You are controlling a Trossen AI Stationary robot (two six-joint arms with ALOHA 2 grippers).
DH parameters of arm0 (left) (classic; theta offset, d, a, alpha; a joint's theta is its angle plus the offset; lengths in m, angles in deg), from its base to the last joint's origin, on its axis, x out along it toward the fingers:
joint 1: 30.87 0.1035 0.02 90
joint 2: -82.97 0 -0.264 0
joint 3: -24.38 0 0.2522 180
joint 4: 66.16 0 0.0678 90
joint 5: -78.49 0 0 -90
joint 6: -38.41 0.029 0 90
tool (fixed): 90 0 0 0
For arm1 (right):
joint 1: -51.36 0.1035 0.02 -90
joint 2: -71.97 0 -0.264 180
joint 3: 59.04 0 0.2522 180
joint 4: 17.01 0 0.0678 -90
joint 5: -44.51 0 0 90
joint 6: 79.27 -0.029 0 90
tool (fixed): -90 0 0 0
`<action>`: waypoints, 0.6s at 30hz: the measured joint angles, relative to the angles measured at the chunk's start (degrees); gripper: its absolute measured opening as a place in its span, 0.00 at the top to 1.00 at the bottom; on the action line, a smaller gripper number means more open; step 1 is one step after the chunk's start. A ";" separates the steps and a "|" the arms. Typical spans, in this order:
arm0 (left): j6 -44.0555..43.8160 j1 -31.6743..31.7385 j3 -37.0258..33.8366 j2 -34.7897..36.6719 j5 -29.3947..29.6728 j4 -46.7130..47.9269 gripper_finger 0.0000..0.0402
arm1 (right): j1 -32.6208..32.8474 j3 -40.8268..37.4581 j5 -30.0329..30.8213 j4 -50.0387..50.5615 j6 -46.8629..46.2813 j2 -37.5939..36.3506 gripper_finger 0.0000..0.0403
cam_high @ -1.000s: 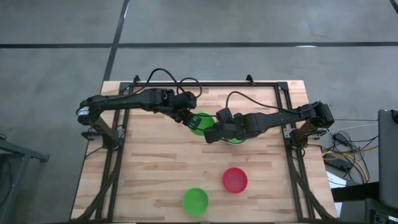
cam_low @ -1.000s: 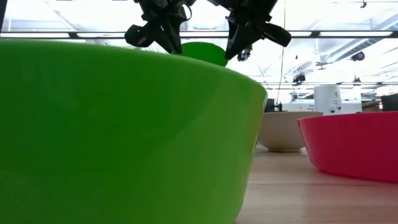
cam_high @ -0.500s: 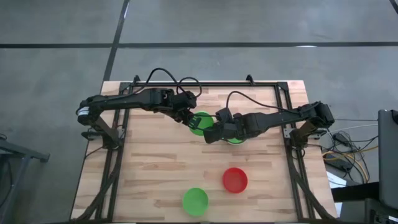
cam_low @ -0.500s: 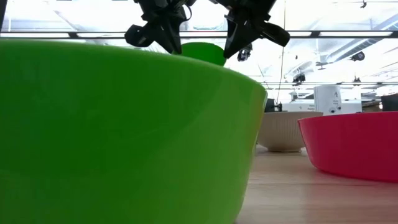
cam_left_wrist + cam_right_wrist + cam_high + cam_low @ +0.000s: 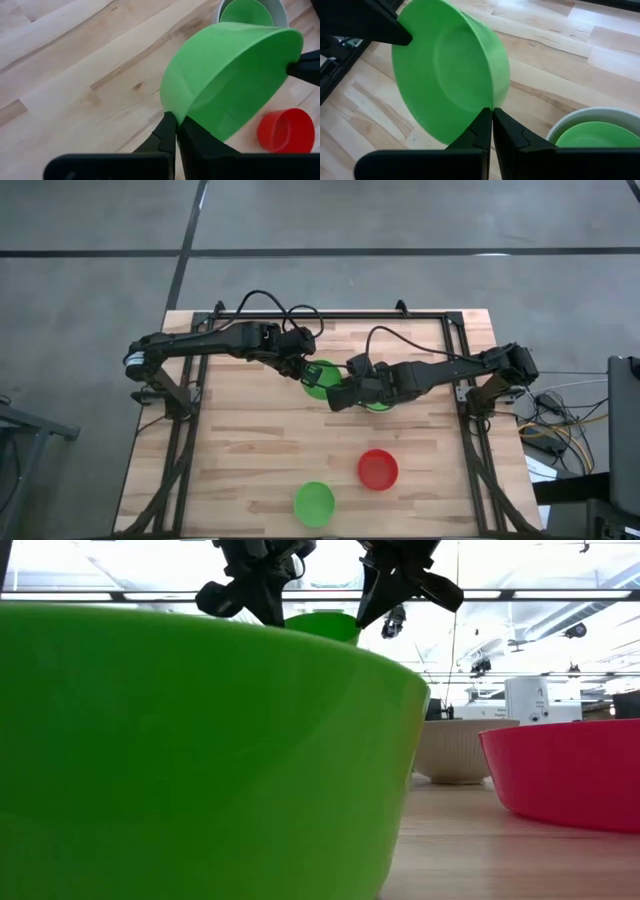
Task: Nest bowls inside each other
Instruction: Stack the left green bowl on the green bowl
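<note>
On the left, the left hand now pinches the left rim of the lifted green bowl; a second ago its fingers stood apart around that rim, and they have since clenched onto it. The bowl hangs tilted above the far middle of the counter, and in the low view it sits a little flatter than before. Across it, the right hand stays clamped on the bowl's opposite rim, so both hands grasp the same bowl. Just right of it stands the grey-white bowl with a second green bowl nested inside, unchanged. Nearer, the third green bowl and, to its right, the red bowl rest apart on the counter where they were.
</note>
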 joint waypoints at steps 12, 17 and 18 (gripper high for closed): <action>-0.15 0.00 0.00 0.00 -0.46 -0.04 0.98 | 0.00 0.00 -0.22 0.34 -1.12 0.00 0.98; -0.37 -0.02 0.00 0.00 -0.69 -0.06 0.98 | 0.00 0.00 -0.27 0.46 0.20 0.02 0.98; -0.38 -0.02 0.00 0.00 -0.75 -0.04 0.99 | -0.02 0.00 -0.31 0.48 0.53 0.02 0.98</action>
